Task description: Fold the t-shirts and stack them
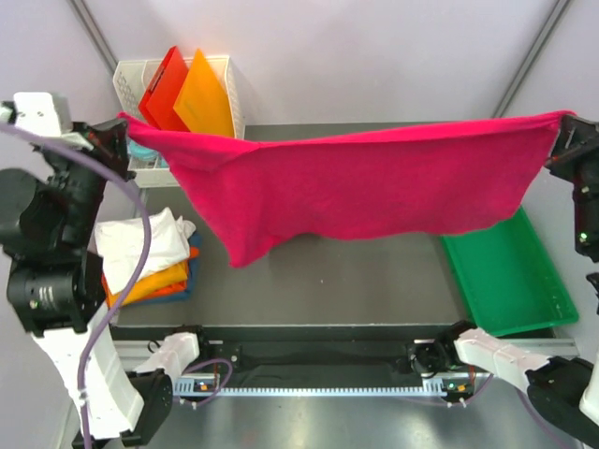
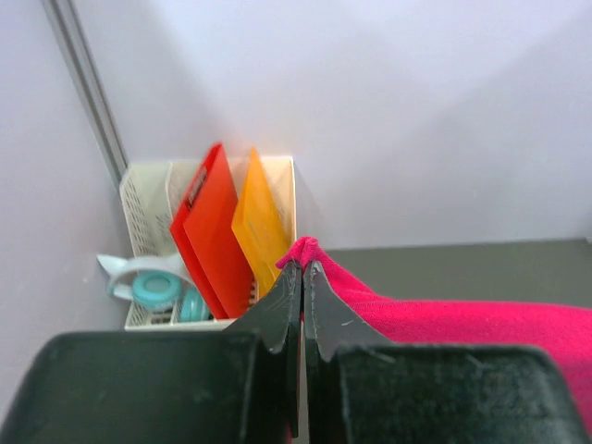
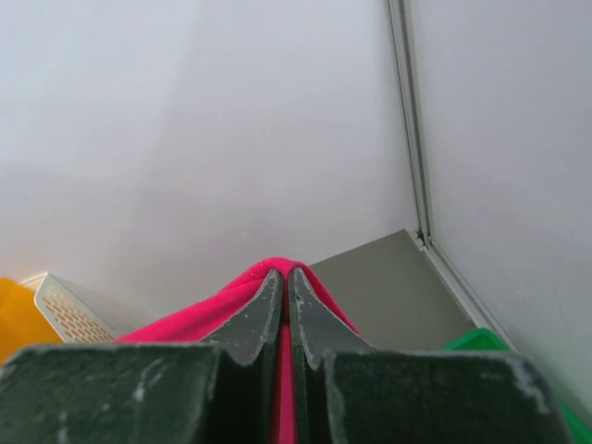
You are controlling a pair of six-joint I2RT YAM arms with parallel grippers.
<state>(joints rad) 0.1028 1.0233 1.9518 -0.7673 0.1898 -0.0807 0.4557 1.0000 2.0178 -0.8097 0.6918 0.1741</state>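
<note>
The left gripper [image 1: 117,138] is hanging high over the left edge of the table [image 1: 356,281], its jaws clamped together on one corner of the pink shirt [image 1: 374,187]. Below it, by the left edge, a crumpled white shirt [image 1: 140,241] is lying on a folded orange shirt [image 1: 150,281], with a blue shirt [image 1: 190,271] showing underneath. In the far left corner a white basket [image 1: 232,89] is holding a red board [image 1: 161,89] and an orange board [image 1: 206,94], both leaning upright, with a pair of white and teal cat-ear headphones [image 2: 157,289] lying beside them. A label is running along the red board's spine, too blurred to read.

The pink shirt is stretching in the air across nearly the whole table. Its top edge is pulling taut between the two grippers and its lower edge is sagging, with one point drooping left of centre. Whether that point is touching the table cannot be told. Dark grey table is lying open under the shirt and in front of it. Along the near edge a rail [image 1: 328,383] is carrying ruler marks too small to read.

At the right edge a green tray [image 1: 505,271] is sitting, its far end under the shirt. The right gripper [image 1: 564,131] is holding the other corner, jaws pinched tight on the cloth. Pale lilac-grey walls are closing in the back, with metal posts slanting in both far corners.
</note>
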